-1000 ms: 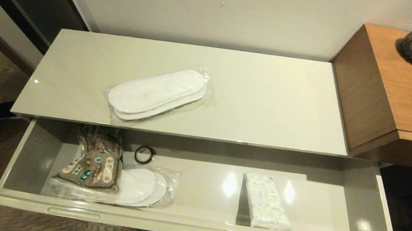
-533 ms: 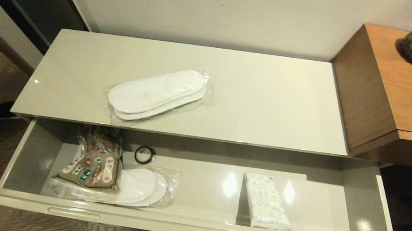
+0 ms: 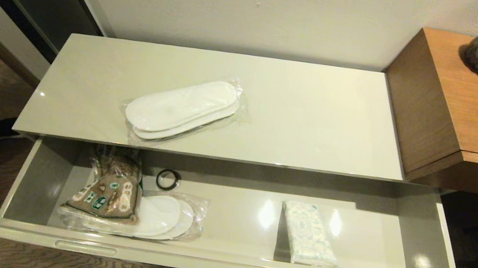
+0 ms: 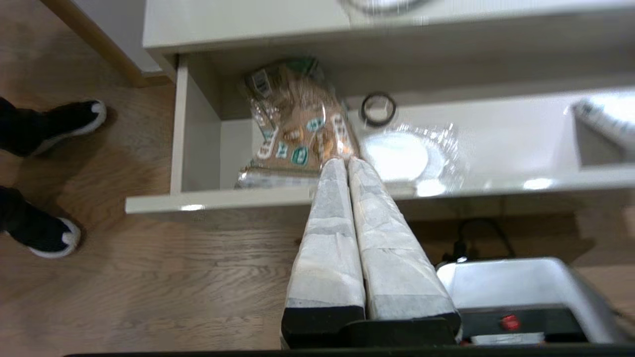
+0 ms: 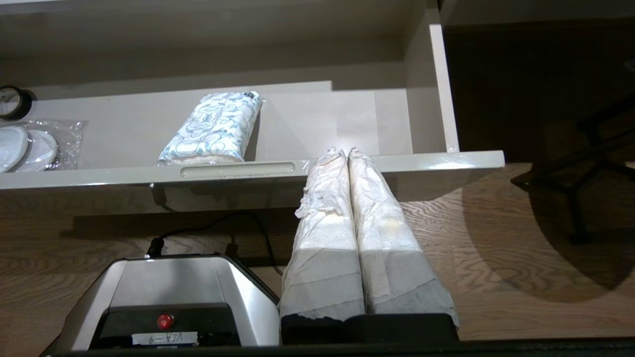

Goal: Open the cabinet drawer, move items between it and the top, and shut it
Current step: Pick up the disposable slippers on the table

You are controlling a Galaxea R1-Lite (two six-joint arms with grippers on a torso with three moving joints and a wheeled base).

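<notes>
Head view: the cabinet drawer [image 3: 223,263] is seen pulled fully out; one pair of wrapped slippers [image 3: 183,108] lies on the top [image 3: 318,118], while a second pair [image 3: 163,218] and the tissue pack [image 3: 309,234] are left inside, so transfers and closing are judged unfinished. Left wrist view: the left gripper [image 4: 347,163] is pressed together, empty, above the drawer front. Right wrist view: the right gripper [image 5: 347,151] is likewise closed, empty, parked before the drawer.

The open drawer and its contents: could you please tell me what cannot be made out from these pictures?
- Wrapped slippers in the drawer: head view, the brown printed packet covers their left part.
- Drawer's rear: head view, hidden under the cabinet top.
- Tissue pack: left wrist view, blurred and cut by the edge.
- Black ring: right wrist view, cut by the edge.
</notes>
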